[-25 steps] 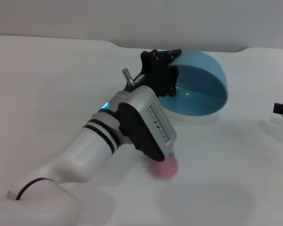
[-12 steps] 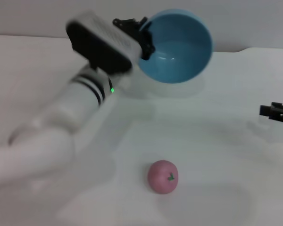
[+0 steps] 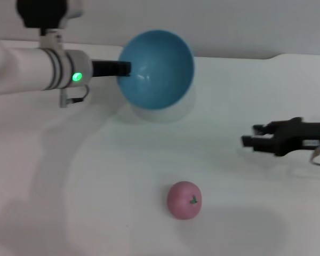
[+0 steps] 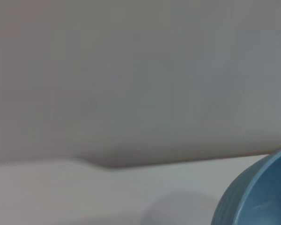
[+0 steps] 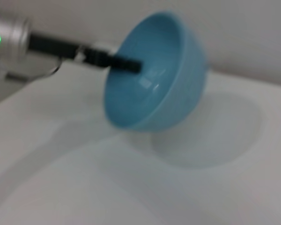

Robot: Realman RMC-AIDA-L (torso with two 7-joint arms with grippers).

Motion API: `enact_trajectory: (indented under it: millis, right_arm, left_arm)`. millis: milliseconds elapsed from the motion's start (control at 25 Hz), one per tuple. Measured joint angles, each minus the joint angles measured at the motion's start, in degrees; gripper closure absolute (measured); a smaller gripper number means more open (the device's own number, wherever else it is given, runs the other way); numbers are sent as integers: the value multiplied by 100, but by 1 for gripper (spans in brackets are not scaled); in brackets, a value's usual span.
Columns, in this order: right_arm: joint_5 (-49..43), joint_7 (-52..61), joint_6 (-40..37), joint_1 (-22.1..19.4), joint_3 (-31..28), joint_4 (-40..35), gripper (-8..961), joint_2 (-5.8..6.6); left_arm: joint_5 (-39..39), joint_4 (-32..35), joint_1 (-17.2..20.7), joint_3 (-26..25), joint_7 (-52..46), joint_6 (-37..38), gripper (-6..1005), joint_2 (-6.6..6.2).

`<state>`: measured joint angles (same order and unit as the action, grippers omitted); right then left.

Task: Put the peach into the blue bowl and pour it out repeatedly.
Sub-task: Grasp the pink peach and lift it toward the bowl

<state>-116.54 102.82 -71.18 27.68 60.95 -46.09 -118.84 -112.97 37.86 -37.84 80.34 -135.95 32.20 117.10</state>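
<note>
The small round matte pink peach (image 3: 184, 200) lies alone on the white table (image 3: 256, 213), near the front edge and about midway across, its green stem mark turned to the right. By its look it is probably light and fairly firm, and being round it is likely to roll if nudged from 1 side. A hold across its widest part, with the 2 fingers on opposite sides, seems the safest; pressing from above or off-centre could send it skating over the smooth top.

The round, deep, glossy light-blue bowl (image 3: 156, 69) is held off the table at the far left-centre, tipped on its side so that its open mouth faces forward and nothing is inside it. The left claw (image 3: 122, 68) is clamped on the bowl's rim at its left side, 1 dark finger reaching into the bowl. The bowl appears stiff and slick, so that grip on the thin rim could slip if it is swung hard.

The right claw (image 3: 249, 136) hovers above the table at the right, its dark fingers parted and empty, pointing left. The peach lies nearer than this claw and to its left, well apart from it. From the tilted bowl the peach is also well apart, nearer and slightly right.
</note>
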Motion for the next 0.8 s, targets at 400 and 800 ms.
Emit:
enact_trajectory:
  millis: [400,800]
  right_arm:
    - [567,36,198,1056,2274,516,466,-39]
    - [804,735,1018,1417,4190,513,299,-66]
  left_arm:
    - [-1151,161,439,-1437,-911,1899,999,-538]
    - [-1798,695,760,-1919,-1128,2628,1000,-512]
